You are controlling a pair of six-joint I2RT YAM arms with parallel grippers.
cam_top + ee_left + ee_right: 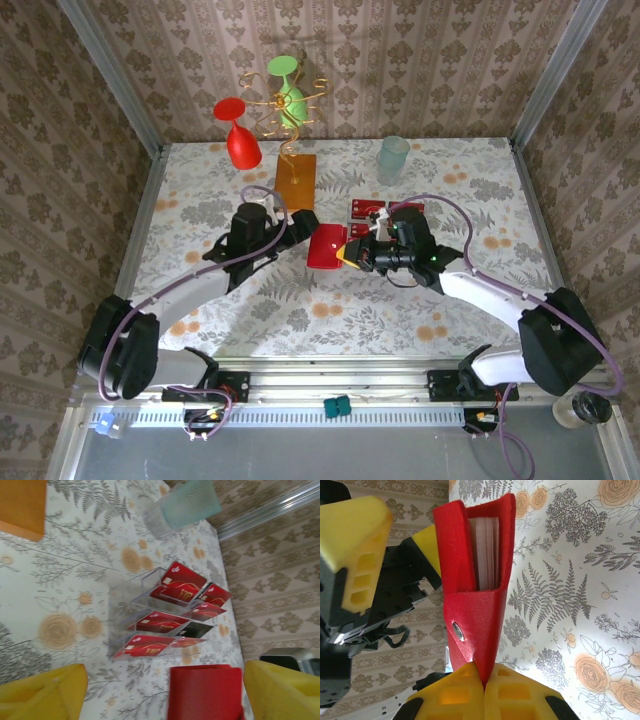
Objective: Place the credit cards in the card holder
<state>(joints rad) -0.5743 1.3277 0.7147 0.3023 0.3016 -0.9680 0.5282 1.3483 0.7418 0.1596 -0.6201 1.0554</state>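
The card holder (475,605), a red wallet with a snap stud and pale inner pockets, is held off the table. My right gripper (485,682) is shut on its flap. In the top view the card holder (327,247) hangs between the right gripper (349,255) and the left gripper (305,232). The left gripper (165,686) is open, its yellow fingers (42,695) standing either side of the card holder (206,692), which sits close to the right-hand finger. Several red credit cards (181,579) (370,212) stand in a clear tiered rack (120,630) just beyond, behind the card holder.
A pale green tumbler (393,158) stands behind the rack. An orange-brown block (296,180) carries a gold wire stand with a red glass (238,135) and a green glass (288,90). Patterned walls close in the table on three sides.
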